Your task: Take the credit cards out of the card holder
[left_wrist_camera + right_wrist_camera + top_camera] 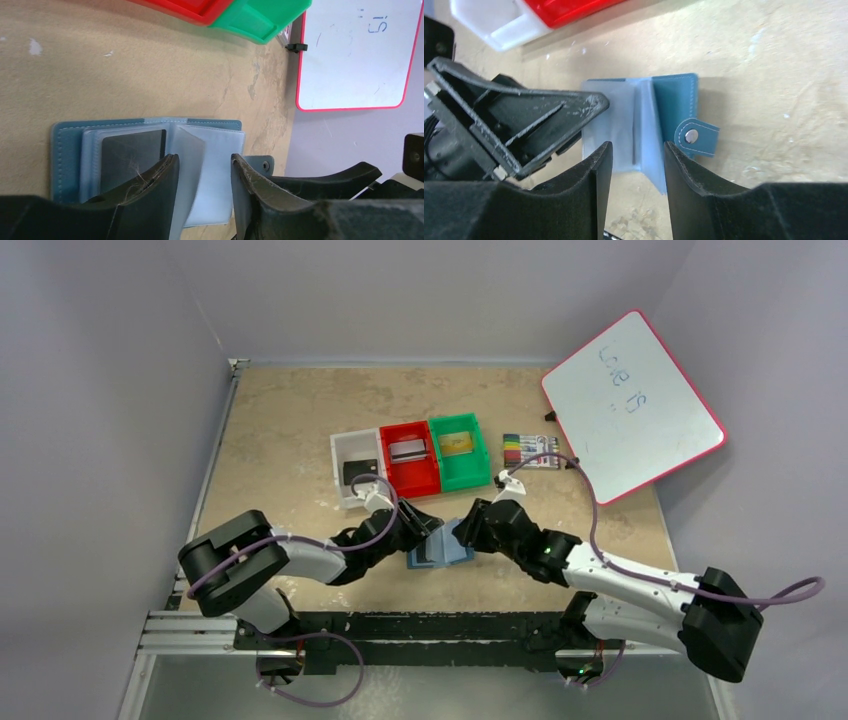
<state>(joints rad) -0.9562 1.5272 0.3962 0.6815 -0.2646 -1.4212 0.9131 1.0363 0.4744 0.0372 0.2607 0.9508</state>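
Tan table (290, 430), open card holder (67, 137) between left claw (202, 159), right claw (637, 146)

You are working in a robotics lab: grey walls (100, 390) are boxing in the bench (290, 420), an aluminium rail (185, 632) is carrying the left arm (300, 558) and right arm (620, 580), a whiteboard (632, 405) is leaning nearby.

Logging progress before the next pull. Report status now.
Left gripper open, right gripper open, each astride a clear pocket leaf. Card holder lies open on the table; one dark card in its pocket. Nothing blocking.
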